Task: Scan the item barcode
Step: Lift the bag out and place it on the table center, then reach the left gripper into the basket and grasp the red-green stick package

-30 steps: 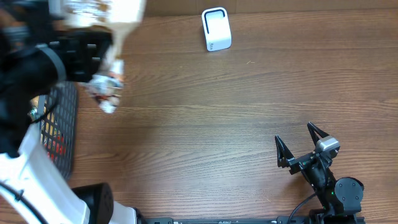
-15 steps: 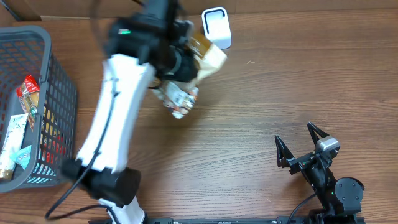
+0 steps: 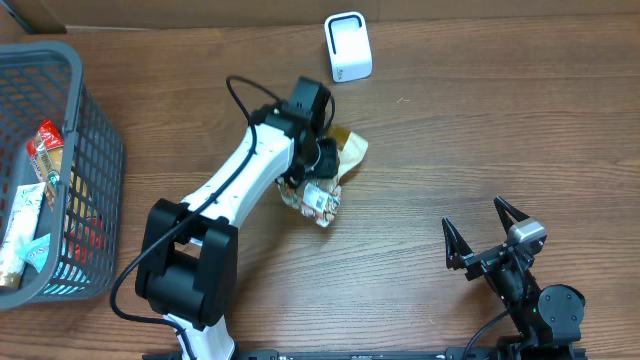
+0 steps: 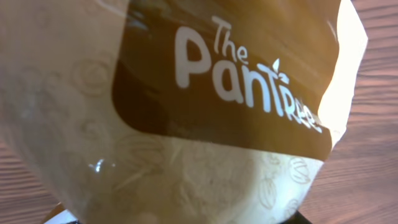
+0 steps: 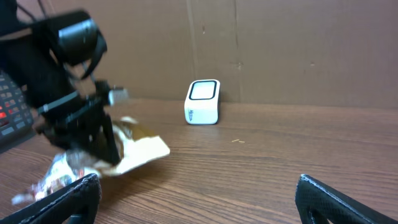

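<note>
The item is a beige and brown snack bag printed "The Pantree", with a crinkled end. It hangs low over the middle of the table, and my left gripper is shut on it. In the left wrist view the bag fills the frame and hides the fingers. No barcode shows. The white scanner stands at the table's back edge, beyond the bag, and also appears as the scanner in the right wrist view, right of the bag. My right gripper rests open and empty at the front right.
A grey wire basket with several packaged snacks stands at the far left. A cardboard wall runs behind the scanner. Bare wood table lies between the bag and the right arm.
My left arm has swung from over the basket at the left to the middle of the table, carrying the bag down to just in front of the scanner. The right arm has not moved.
</note>
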Tool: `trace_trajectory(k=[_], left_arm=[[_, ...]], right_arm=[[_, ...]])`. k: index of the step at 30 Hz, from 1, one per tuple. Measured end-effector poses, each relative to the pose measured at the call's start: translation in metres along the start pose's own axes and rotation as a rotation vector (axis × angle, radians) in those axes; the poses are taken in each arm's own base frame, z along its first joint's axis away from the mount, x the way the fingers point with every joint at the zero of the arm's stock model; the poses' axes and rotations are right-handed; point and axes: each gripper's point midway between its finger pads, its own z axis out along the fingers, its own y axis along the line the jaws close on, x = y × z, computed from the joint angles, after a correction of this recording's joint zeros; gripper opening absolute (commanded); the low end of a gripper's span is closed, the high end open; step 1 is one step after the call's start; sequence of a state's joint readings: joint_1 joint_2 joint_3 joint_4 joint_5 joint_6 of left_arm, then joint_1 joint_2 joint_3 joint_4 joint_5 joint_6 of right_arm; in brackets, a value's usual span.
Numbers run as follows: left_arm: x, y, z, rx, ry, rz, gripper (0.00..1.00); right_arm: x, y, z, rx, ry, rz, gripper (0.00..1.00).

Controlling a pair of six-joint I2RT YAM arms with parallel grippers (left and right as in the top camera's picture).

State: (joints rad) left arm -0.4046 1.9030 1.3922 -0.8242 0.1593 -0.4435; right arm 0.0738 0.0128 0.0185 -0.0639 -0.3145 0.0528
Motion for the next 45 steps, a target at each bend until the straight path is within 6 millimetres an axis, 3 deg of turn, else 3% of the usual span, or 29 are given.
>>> trace_trajectory(k=[3,5,10,15,18,20,21,25,28,31,34,38,41,44,45], left_arm=[[0.01,0.006,0.014,-0.005,0.012,-0.032,0.27],[0.017,0.007,0.019,-0.012,0.025,-0.042,0.45],[0.019,0.005,0.021,-0.016,0.024,-0.049,0.65],[0.018,0.003,0.011,-0.023,0.039,-0.052,0.7],[-0.004,-0.013,-0.027,-0.013,0.004,-0.012,0.72],[-0.023,-0.024,-0.07,-0.011,-0.061,0.028,0.79],[-0.028,-0.027,-0.09,-0.017,-0.087,0.047,1.0],[-0.049,-0.024,-0.192,-0.05,-0.271,0.097,0.99],[-0.056,0.005,-0.272,-0.108,-0.447,0.069,1.0],[-0.05,0.041,-0.325,-0.165,-0.556,0.009,1.0],[-0.035,0.098,-0.37,-0.249,-0.641,-0.131,1.0],[-0.009,0.19,-0.406,-0.376,-0.696,-0.425,0.96],[0.014,0.249,-0.422,-0.443,-0.713,-0.628,0.94],[0.028,0.303,-0.426,-0.46,-0.749,-0.798,0.93],[0.029,0.306,-0.425,-0.461,-0.748,-0.808,0.93]], right_arm=[[0.0,0.0,0.0,0.0,0.0,0.0,1.0],[0.0,0.0,0.0,0.001,0.0,-0.001,1.0],[0.0,0.0,0.0,0.0,0.0,-0.001,1.0],[0.0,0.0,0.0,0.0,0.0,-0.001,1.0],[0.0,0.0,0.0,0.0,-0.001,-0.001,1.0],[0.0,0.0,0.0,0.0,0.0,0.0,1.0],[0.0,0.0,0.0,0.0,-0.001,-0.001,1.0],[0.0,0.0,0.0,0.0,0.0,0.0,1.0],[0.0,0.0,0.0,0.0,0.0,0.0,1.0],[0.0,0.0,0.0,0.0,0.0,0.0,1.0],[0.0,0.0,0.0,0.0,0.0,0.0,1.0],[0.0,0.0,0.0,0.0,0.0,0.0,1.0],[0.0,0.0,0.0,0.0,0.0,-0.001,1.0],[0.0,0.0,0.0,0.0,0.0,0.0,1.0],[0.0,0.0,0.0,0.0,0.0,0.0,1.0]])
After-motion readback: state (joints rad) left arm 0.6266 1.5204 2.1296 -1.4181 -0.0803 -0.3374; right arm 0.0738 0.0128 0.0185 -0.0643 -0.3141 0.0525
